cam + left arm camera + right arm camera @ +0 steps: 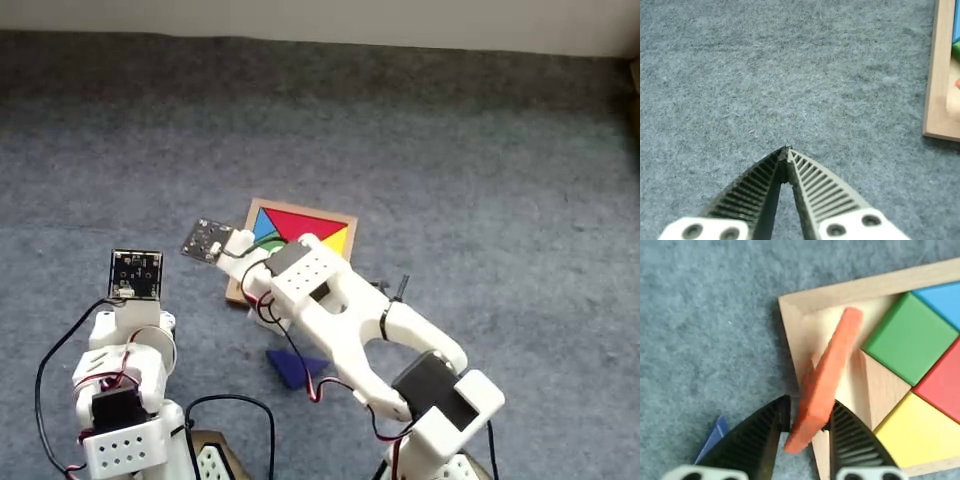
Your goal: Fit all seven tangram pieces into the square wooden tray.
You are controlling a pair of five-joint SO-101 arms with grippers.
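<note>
The square wooden tray [300,209] lies on the grey carpet and holds blue [940,295], green [910,337], red [942,385] and yellow [917,432] pieces. My right gripper [807,415] is shut on an orange piece [832,365], which stands tilted on edge over the tray's bare corner [812,320]. A dark blue piece [295,367] lies on the carpet near the tray, under the right arm. My left gripper [786,150] is shut on nothing, low over bare carpet, with the tray's rim [940,75] off to one side.
The right arm [350,310] stretches across the tray's near side and hides part of it. The left arm [130,340] stands at the left of the table. Open carpet lies all around the tray.
</note>
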